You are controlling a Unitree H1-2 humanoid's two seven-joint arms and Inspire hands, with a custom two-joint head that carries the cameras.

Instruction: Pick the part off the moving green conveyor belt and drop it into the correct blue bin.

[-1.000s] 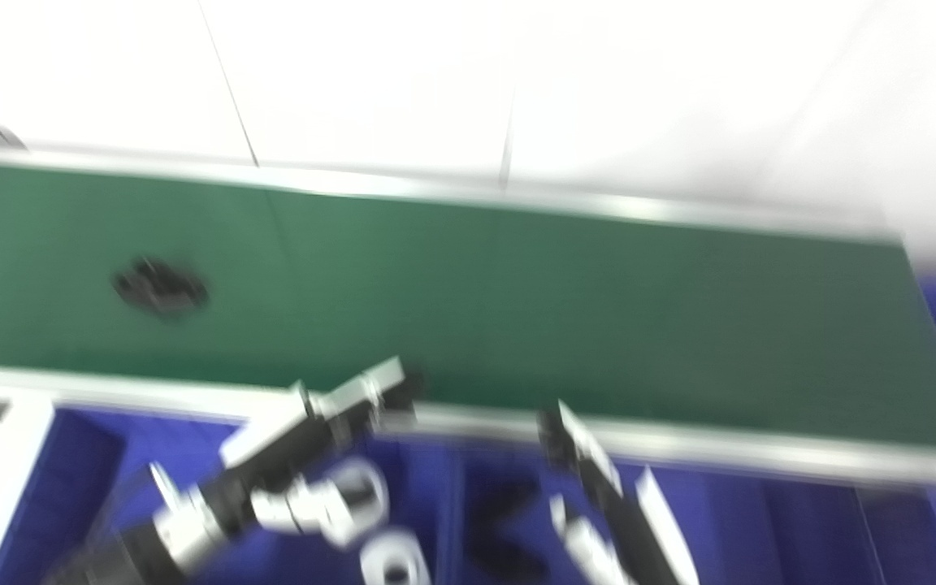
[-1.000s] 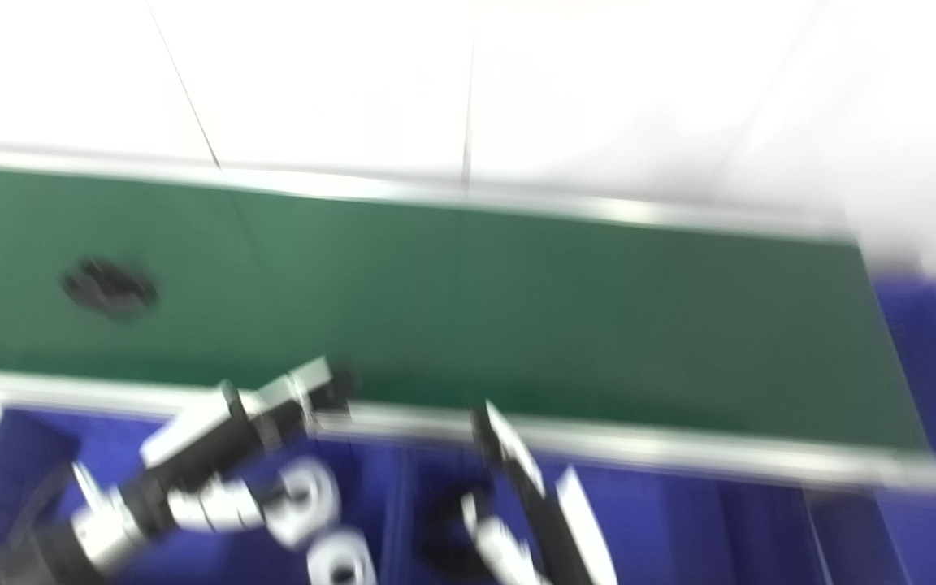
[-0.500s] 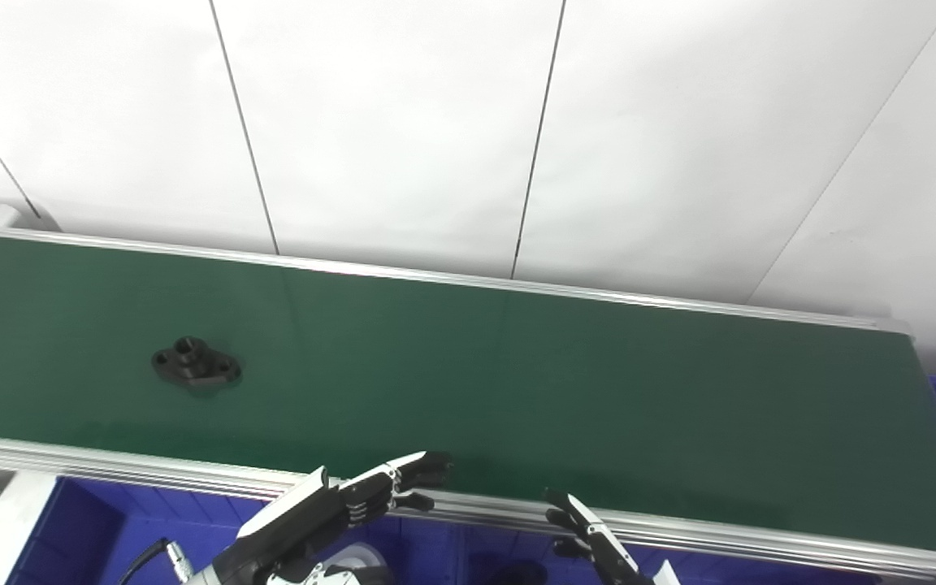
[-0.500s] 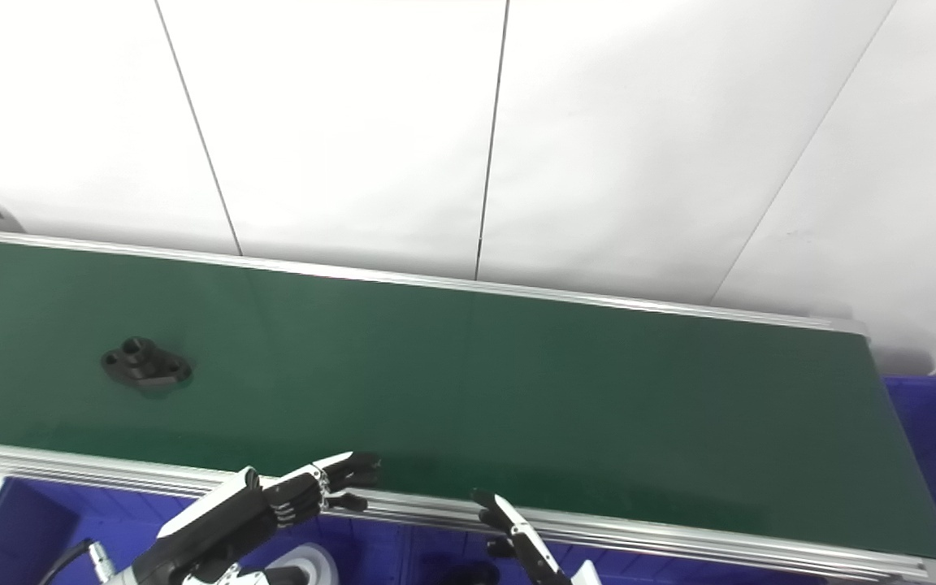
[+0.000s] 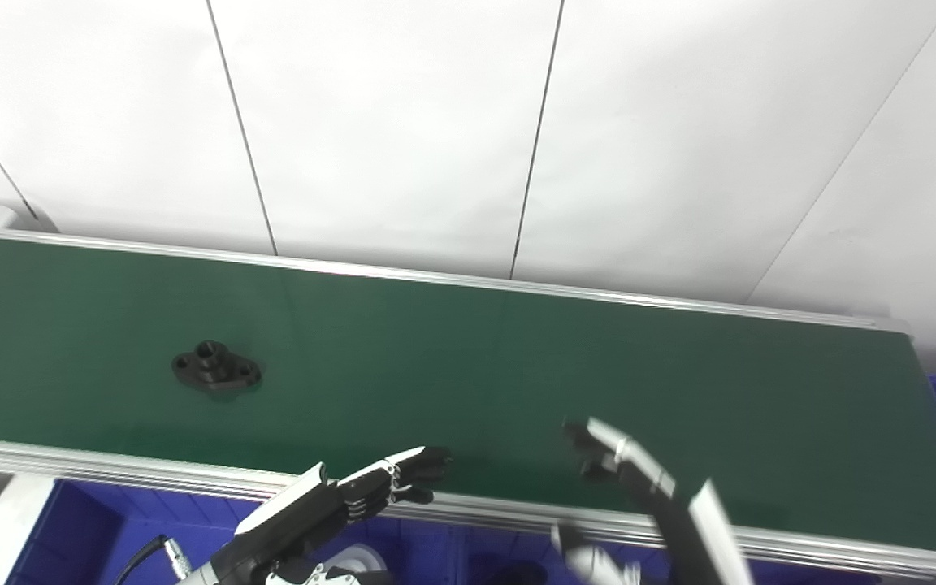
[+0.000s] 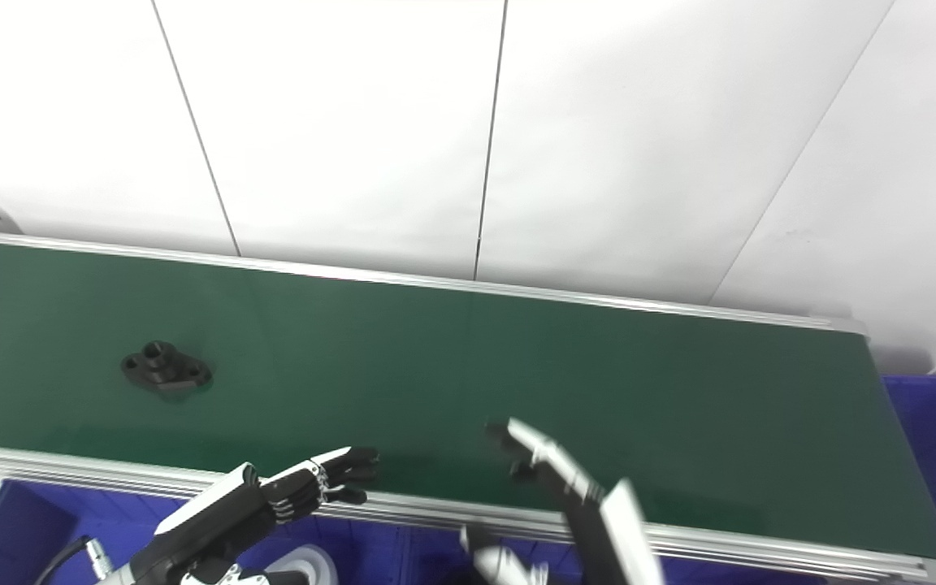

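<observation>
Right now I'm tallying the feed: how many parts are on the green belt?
1. A black flanged part lies on the belt's left portion, ahead of both robot hands, untouched. Belt beyond the left frame edge isn't visible.

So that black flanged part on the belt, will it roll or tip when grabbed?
The black flanged part sits flat on the green belt, so rolling looks unlikely. It looks rigid, probably dense for its size. Its low profile may make pinching awkward.

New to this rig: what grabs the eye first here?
The wide green conveyor belt crossing the whole frame, with one small black part lying alone toward its left. At the near rail, the left hand and right hand reach over the belt edge, both empty with fingers apart; blue bins sit below.
</observation>
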